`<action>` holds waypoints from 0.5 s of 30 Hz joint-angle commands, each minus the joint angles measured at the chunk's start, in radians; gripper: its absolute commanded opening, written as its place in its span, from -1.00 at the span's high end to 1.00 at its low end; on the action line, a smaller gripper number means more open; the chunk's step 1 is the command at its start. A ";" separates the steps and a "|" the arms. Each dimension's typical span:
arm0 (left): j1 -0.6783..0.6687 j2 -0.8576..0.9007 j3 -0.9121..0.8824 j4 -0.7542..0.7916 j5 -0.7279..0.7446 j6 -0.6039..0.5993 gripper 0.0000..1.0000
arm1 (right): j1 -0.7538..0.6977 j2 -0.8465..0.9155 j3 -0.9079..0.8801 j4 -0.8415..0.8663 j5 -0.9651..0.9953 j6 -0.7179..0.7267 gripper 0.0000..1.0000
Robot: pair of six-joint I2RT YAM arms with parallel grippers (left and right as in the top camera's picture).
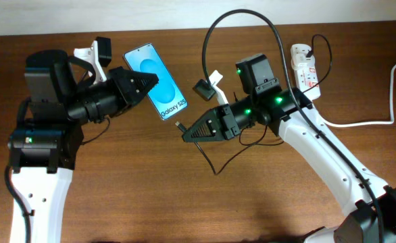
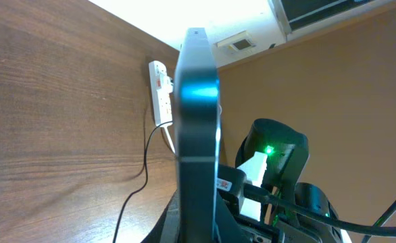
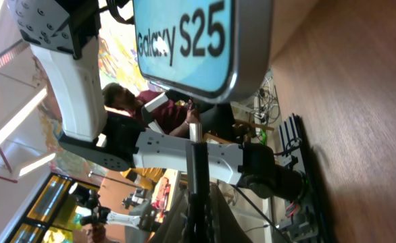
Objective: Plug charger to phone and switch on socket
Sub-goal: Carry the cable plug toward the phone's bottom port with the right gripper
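Since my left claw (image 1: pixel 152 82) is clamped on its front and back, the phone (image 1: pixel 167 94) sits raised off the counter (image 1: pixel 117 189), left of centre. Its cyan screen faces up and its "Galaxy S25" end points near-right. In the left wrist view I see the phone only edge-on. Just beside that lower end is the charger's connector tip (image 1: pixel 179 125), pinched in my right claw (image 1: pixel 186 135) and aimed at the phone's bottom edge (the right wrist view shows a gap between them). The charger (image 1: pixel 242 11) cable droops and runs under the right arm toward the socket (image 1: pixel 306 71), which lies at the far right. Its thick white cord (image 1: pixel 387 101) trails off right. The red switches are too small for me to read.
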 commanded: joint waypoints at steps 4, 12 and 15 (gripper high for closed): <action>-0.004 -0.008 0.009 0.010 0.025 0.023 1.00 | 0.003 0.002 0.011 0.055 -0.020 0.094 0.92; -0.004 -0.008 0.009 0.010 0.025 0.023 1.00 | 0.002 0.001 0.011 0.054 -0.020 0.266 0.92; -0.004 -0.008 0.009 0.010 0.025 0.023 1.00 | -0.018 -0.023 0.011 0.020 -0.020 0.273 0.91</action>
